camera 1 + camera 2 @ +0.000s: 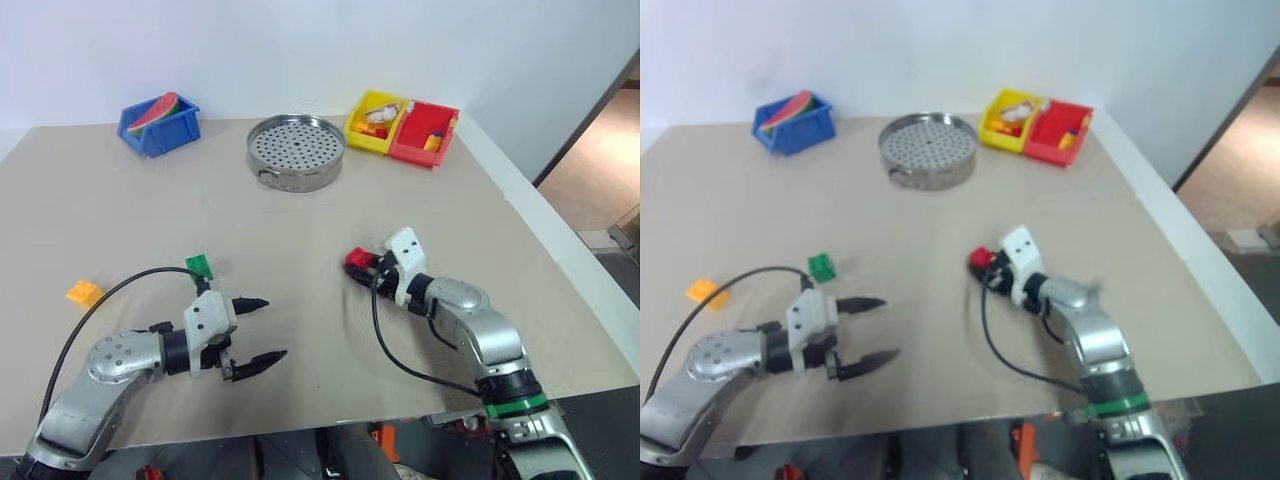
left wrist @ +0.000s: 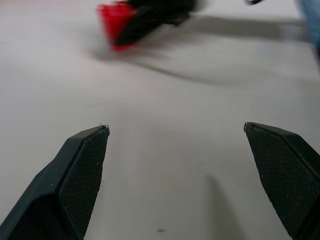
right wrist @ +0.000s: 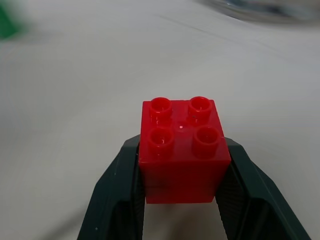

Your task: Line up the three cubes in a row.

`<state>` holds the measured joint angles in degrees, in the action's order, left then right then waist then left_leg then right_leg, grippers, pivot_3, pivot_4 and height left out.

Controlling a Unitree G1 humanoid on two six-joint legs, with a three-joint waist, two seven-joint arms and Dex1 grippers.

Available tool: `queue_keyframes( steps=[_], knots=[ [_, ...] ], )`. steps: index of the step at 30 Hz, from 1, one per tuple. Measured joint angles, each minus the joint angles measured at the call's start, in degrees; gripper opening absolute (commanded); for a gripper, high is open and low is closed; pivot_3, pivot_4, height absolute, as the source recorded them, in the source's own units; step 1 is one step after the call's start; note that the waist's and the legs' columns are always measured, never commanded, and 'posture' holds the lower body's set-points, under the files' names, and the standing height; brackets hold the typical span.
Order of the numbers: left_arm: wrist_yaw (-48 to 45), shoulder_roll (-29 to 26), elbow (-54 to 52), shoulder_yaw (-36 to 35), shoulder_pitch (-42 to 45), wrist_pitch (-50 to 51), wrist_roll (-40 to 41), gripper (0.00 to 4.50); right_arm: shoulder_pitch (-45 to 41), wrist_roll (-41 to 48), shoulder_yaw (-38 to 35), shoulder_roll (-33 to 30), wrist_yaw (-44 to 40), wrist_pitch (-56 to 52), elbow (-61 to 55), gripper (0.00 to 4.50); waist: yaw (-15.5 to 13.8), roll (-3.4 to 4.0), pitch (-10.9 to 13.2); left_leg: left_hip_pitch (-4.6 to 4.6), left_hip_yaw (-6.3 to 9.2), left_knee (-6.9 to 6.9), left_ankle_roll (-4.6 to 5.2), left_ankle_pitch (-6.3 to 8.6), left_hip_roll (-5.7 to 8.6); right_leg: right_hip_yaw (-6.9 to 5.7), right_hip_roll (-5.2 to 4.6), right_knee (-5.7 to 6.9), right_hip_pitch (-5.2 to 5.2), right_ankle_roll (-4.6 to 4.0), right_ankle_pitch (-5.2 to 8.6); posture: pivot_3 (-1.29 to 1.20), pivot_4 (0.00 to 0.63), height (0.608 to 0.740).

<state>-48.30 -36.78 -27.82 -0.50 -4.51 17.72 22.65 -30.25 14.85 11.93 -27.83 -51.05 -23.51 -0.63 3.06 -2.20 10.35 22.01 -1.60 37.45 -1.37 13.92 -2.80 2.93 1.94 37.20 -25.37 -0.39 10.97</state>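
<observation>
Red brick clamped between right hand fingers, studs up, near tabletop centre. Green brick just beyond left hand; orange brick further out on its outer side. Left hand fingers wide apart, empty.

Risks: shallow grip, brick may twist or slip; bricks well apart, row could end crooked.

Past right hand: yellow bin and red bin with small pieces, steamer tray bare. Blue bin: watermelon slice.
</observation>
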Motion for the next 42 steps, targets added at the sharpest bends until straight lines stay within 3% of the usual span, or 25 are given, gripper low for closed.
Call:
queue_keyframes(
  steps=[4,7,13,21,28,30,37,42],
  knots=[
    [2.5,0.8,-0.2,-2.6,-4.1,-1.0,-0.1,4.5,-4.8,0.7,5.4,-1.4,-15.5,5.8,3.5,1.6,-0.3,-0.01,0.0,-0.02,0.08,-0.03,0.01,0.01,-0.09,-0.12,0.06,0.02,0.02,-0.14,0.08,0.0,0.15,0.74],
    [4.1,1.9,-0.5,-4.0,-5.9,-1.6,-0.2,4.5,-6.6,0.0,8.0,-0.8,-21.2,9.1,8.9,1.6,-0.5,-0.01,0.0,0.04,0.05,-0.01,0.01,0.01,-0.06,-0.12,0.0,0.02,0.0,-0.15,0.07,0.0,0.15,0.74],
    [7.3,3.7,-3.8,-4.9,-8.6,-1.6,-0.2,4.5,-10.3,-2.0,8.4,1.6,-26.5,16.2,18.8,1.6,-0.5,-0.01,0.0,0.04,-0.02,0.02,0.01,0.01,0.05,-0.08,-0.12,0.02,0.0,-0.08,0.03,0.0,0.15,0.74],
    [9.2,3.8,-5.1,-4.9,-8.6,-1.1,-0.2,4.5,-11.4,-4.5,8.4,4.4,-27.3,21.8,27.2,1.6,-0.5,-0.01,0.0,0.03,0.0,0.02,0.01,0.01,0.03,-0.1,-0.09,0.06,0.0,-0.1,0.03,0.0,0.15,0.74],
    [9.5,3.7,-5.1,-4.9,-7.9,-0.6,-0.1,4.5,-11.5,-6.1,8.4,4.7,-27.7,23.5,29.6,4.0,-0.5,-0.01,0.0,0.02,0.0,0.02,0.01,0.01,0.04,-0.09,-0.1,0.06,0.0,-0.1,0.02,0.0,0.15,0.74],
    [10.0,3.8,-5.1,-5.0,-7.9,-0.2,-0.1,4.5,-11.5,-6.0,8.2,4.6,-27.8,22.8,29.1,4.47,-0.5,-0.01,0.0,0.03,0.0,0.02,0.01,0.01,0.03,-0.1,-0.09,0.07,0.0,-0.1,0.02,0.0,0.15,0.74],
    [19.7,9.6,-4.7,-11.3,-4.8,0.9,-0.2,4.5,-10.4,-1.7,3.8,4.1,-25.6,16.0,18.5,4.47,-0.5,-0.01,0.0,0.01,0.03,0.05,0.01,0.01,0.03,-0.11,-0.1,0.11,0.02,-0.09,0.01,0.0,0.15,0.74],
    [30.7,14.6,-5.2,-12.9,-3.1,1.5,-5.2,4.5,-8.5,-0.3,2.0,3.2,-23.2,13.6,11.9,4.47,-0.5,-0.05,0.0,0.04,0.03,0.07,0.0,0.01,0.05,-0.07,-0.12,0.11,0.03,-0.07,-0.01,0.0,0.15,0.74]
  ],
)
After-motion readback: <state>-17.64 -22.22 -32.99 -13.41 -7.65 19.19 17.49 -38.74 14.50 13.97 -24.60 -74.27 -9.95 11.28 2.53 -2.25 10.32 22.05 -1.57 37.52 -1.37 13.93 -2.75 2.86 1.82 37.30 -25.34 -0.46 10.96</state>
